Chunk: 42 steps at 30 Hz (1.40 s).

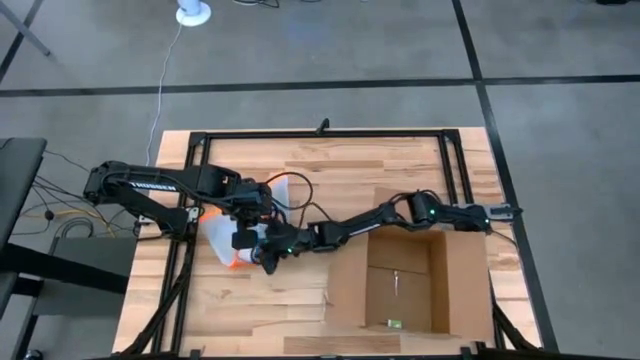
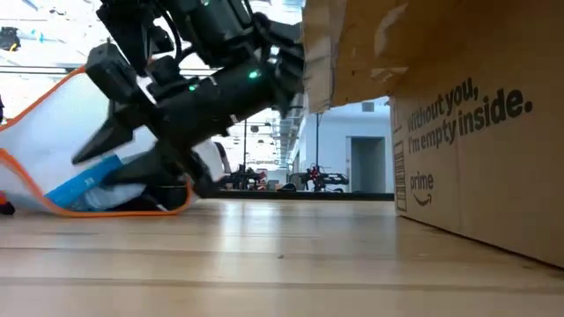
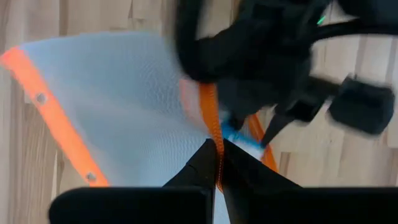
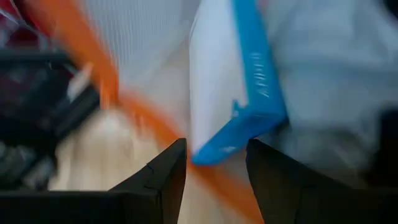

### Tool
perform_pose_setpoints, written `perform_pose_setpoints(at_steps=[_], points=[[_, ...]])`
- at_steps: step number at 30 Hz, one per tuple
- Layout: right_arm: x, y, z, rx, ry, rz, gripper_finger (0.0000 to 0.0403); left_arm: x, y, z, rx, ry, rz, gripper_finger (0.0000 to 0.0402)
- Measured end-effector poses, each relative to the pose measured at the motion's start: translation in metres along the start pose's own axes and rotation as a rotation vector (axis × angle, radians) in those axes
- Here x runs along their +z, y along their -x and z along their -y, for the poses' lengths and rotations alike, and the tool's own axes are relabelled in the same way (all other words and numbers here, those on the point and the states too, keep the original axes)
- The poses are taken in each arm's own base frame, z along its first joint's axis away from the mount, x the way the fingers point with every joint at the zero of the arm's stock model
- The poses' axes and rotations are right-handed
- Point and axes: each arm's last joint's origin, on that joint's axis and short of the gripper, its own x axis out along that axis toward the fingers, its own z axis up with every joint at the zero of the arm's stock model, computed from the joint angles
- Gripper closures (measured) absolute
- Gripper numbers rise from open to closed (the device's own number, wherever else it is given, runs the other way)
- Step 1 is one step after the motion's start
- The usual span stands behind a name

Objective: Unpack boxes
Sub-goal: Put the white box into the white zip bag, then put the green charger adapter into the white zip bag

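While left gripper clamps pouch's orange edge, right gripper spread at blue-and-white packet; cardboard box open on worktop.

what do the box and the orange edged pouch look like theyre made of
The box looks like brown corrugated cardboard, matte, with black print on its side. The pouch seems a soft translucent mesh or plastic, fine weave showing, with orange fabric-like trim and small rivets.

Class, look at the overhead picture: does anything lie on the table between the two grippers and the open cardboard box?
Nothing visible does. Both the left gripper and right gripper work at the pouch; bare table separates them from the box.
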Motion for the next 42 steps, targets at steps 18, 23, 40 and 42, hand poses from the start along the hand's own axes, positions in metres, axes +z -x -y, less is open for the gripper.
perform_pose_setpoints(at_steps=[18,23,40,42], points=[[0.041,0.056,-0.073,0.162,0.35,-0.114,0.027,0.0,0.0,0.001,0.013,-0.034,0.001,0.0401],[0.062,0.089,-0.086,0.13,0.425,-0.157,0.027,-0.001,0.0,0.001,0.015,-0.033,-0.005,0.0401],[0.046,0.309,-0.172,-0.157,0.337,-0.435,0.027,-0.002,0.0,0.001,0.019,-0.088,-0.015,0.0401],[0.031,0.325,-0.18,-0.162,0.354,-0.492,0.027,-0.002,0.0,0.001,0.018,-0.091,-0.015,0.0402]])
